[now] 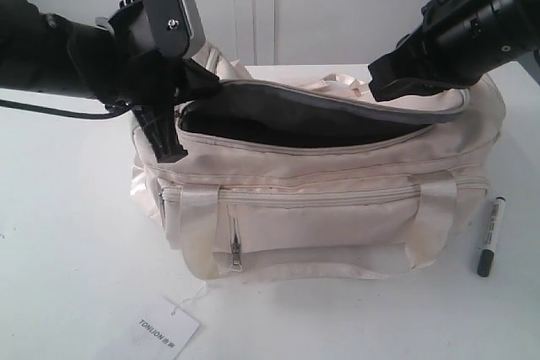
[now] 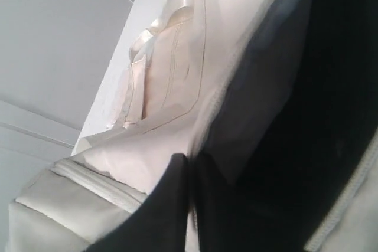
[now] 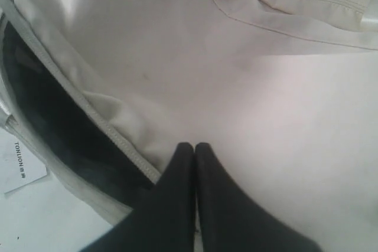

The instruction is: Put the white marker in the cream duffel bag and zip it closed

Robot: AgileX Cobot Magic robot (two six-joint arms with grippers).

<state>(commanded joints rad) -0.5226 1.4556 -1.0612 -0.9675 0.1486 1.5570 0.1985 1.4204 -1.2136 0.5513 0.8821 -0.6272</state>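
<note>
Soft, even light falls on the bag [image 1: 337, 208] from above, bright enough that the white table [image 1: 59, 276] around it nearly washes out in the exterior view. Only a faint shadow lies under the bag's front edge, while its open inside is near black, without detail. Both wrist views are soft and hazy; the dark fingers [image 2: 165, 210] close to the lens are blurred, and the bag's cloth glares pale.

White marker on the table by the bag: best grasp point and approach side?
Take the white marker at the middle of its white barrel, coming straight down from above, jaws across its slim width. It lies flat on the table, apart from the cream duffel bag, so both long sides look free.
</note>
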